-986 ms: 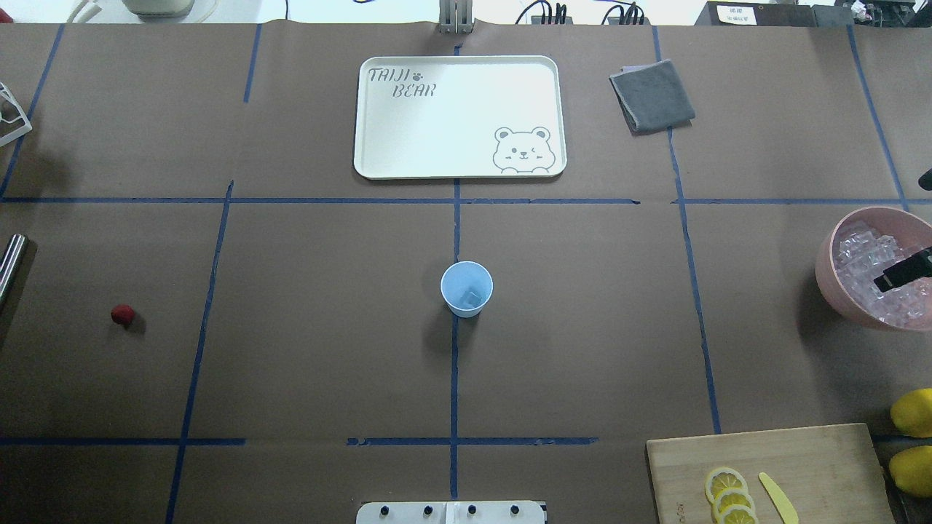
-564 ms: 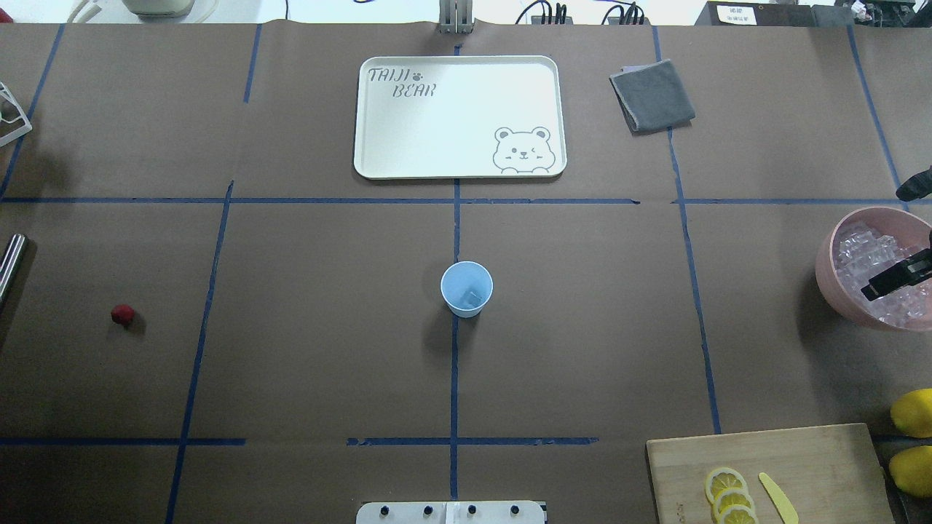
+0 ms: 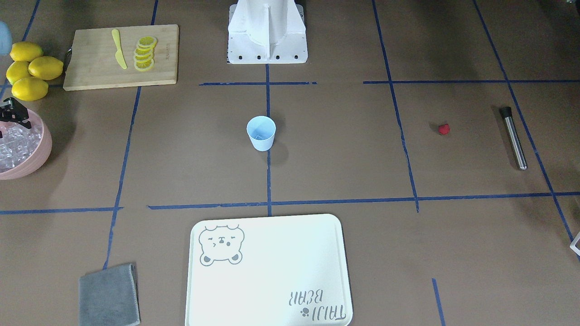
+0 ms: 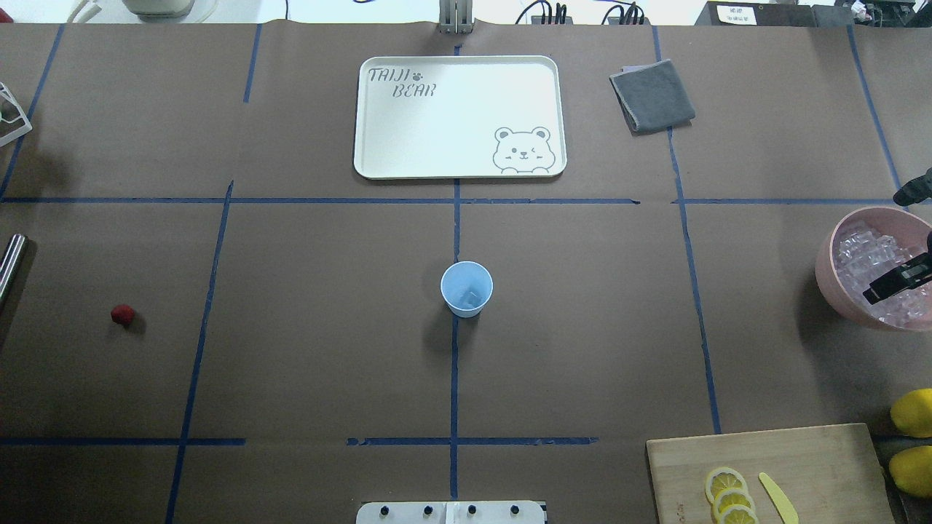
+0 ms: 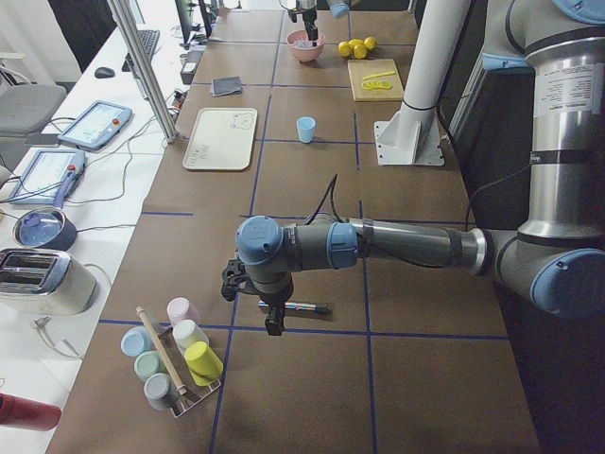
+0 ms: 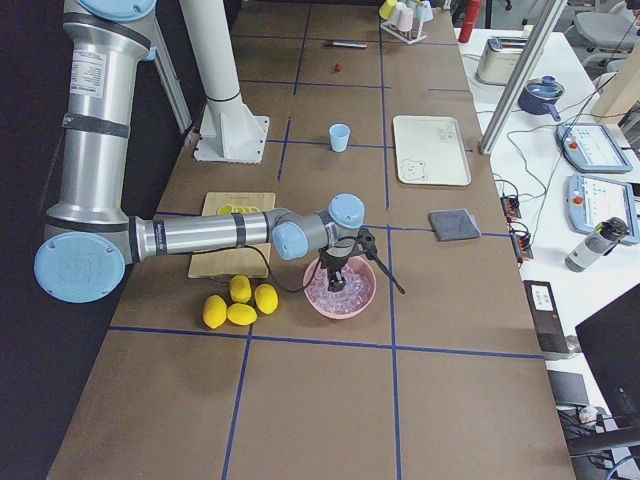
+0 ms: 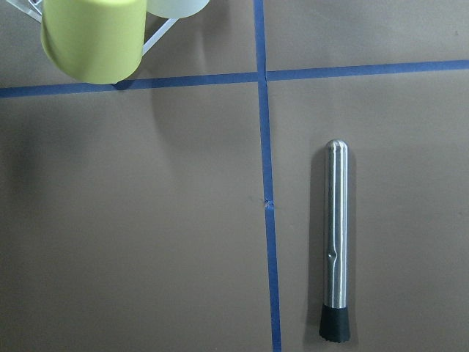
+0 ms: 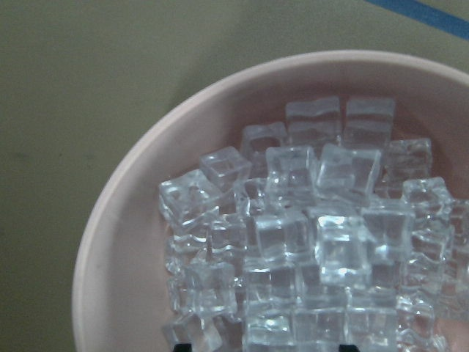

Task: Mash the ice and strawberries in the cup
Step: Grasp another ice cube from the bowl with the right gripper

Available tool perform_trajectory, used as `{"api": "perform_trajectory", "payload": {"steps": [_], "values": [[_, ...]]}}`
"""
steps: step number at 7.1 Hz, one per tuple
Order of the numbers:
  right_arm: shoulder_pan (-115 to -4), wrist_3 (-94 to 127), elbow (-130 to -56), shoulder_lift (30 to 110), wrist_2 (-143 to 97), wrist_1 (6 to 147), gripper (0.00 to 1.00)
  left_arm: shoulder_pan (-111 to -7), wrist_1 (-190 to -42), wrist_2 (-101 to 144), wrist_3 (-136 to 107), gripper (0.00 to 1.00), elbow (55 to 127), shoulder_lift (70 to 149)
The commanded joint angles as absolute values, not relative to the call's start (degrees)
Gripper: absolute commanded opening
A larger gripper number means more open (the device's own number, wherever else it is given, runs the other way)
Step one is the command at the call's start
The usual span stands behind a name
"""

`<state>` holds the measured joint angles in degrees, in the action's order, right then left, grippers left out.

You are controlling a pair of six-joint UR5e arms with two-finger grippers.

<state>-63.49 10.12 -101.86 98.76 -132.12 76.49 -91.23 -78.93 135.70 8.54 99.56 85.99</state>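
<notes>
The pale blue cup [image 4: 467, 288] stands upright at the table's middle, with one ice cube [image 4: 474, 297] inside; it also shows in the front view [image 3: 261, 132]. The red strawberry [image 4: 122, 314] lies alone at the far left. More ice [image 8: 308, 227] fills the pink bowl [image 4: 826, 280] at the right edge. My right gripper [image 4: 903, 239] is still open but starting to close just above this ice and nothing held. My left gripper [image 5: 271, 305] hangs over a steel muddler [image 7: 336, 242]; it is wide open.
A white bear tray [image 4: 378, 156] and a grey cloth [image 4: 652, 95] lie at the far side. A wooden board [image 4: 815, 466] with lemon slices and a yellow knife, and whole lemons [image 4: 914, 412], sit near the right front. A rack of cups [image 5: 175, 364] stands by the left arm.
My right gripper has sunk a little lower over the pink bowl and begun to close. The cup, strawberry and muddler have not moved.
</notes>
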Motion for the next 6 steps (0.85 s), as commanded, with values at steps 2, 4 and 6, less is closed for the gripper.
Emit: {"api": "perform_trajectory", "payload": {"steps": [2,4,6], "values": [[-63.4,10.1,-101.7,98.7,-132.1,76.8,0.62,-91.2,-78.9,135.7,8.5,1.00,99.7,86.0],[-63.4,10.1,-101.5,98.6,-132.1,76.9,0.62,-91.2,-78.9,135.6,8.6,1.00,100.3,86.0],[-63.4,10.1,-101.3,98.5,-132.2,76.8,0.36,-91.2,-78.8,135.6,8.5,1.00,100.5,86.0]]}}
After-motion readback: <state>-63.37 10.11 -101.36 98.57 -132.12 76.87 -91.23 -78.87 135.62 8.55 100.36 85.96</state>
